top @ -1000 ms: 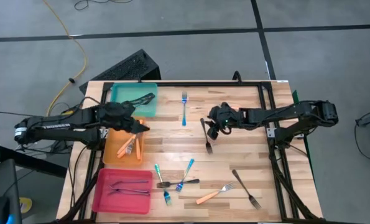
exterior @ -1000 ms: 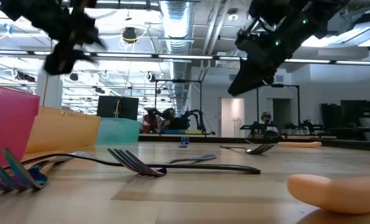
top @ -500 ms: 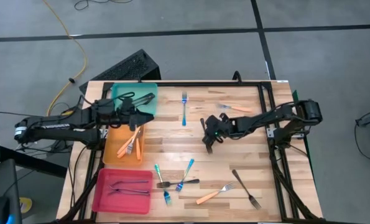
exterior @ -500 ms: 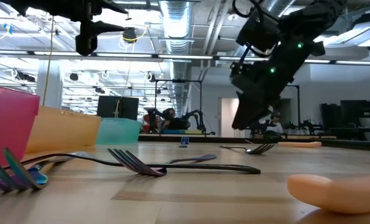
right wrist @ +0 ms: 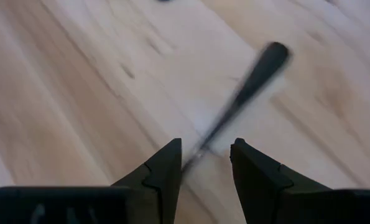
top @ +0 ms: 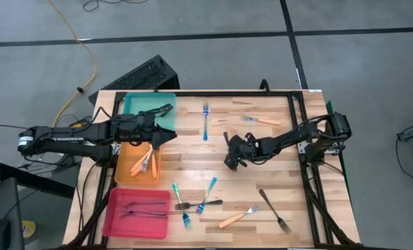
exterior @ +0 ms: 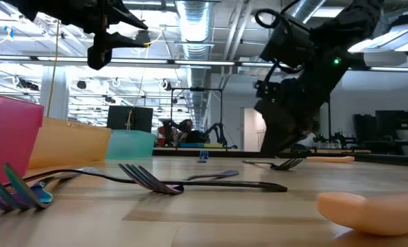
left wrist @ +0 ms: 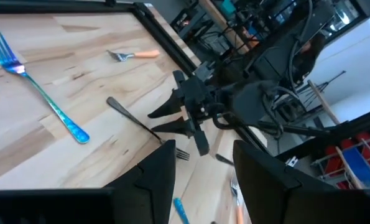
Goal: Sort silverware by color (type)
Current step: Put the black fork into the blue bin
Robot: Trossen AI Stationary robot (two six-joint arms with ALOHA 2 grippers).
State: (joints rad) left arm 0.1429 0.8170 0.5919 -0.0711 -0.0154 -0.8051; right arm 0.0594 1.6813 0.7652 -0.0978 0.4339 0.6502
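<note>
- My right tool (top: 232,157) is down at the middle of the worktop (top: 275,149), its fingers parted and straddling the dark grey fork (right wrist: 244,87). Nothing is clamped yet.
- In my right wrist view the fork's slim shaft runs slantwise up to the right from between my two fingers (right wrist: 163,174), with the rounded handle end farthest from me. Its long axis therefore lies at a slant to my reach and to my closing direction, which is not quite what I want for a pinch.
- In the left wrist view the same fork (left wrist: 132,117) lies flat, its tines at my right tool (left wrist: 183,118) and its handle pointing away.
- I judge the closing pinch will land near the neck of the fork rather than mid-handle, so it may hang tilted once lifted.
- My left tool (top: 166,135) hovers beside the teal tray (top: 138,104) and above the orange tray (top: 126,167), fingers apart and empty, well away from this fork. The right arm is clearly the nearer one.
- More forks lie scattered toward the near edge, among them a teal fork (top: 207,194) and an orange fork (top: 238,217).
</note>
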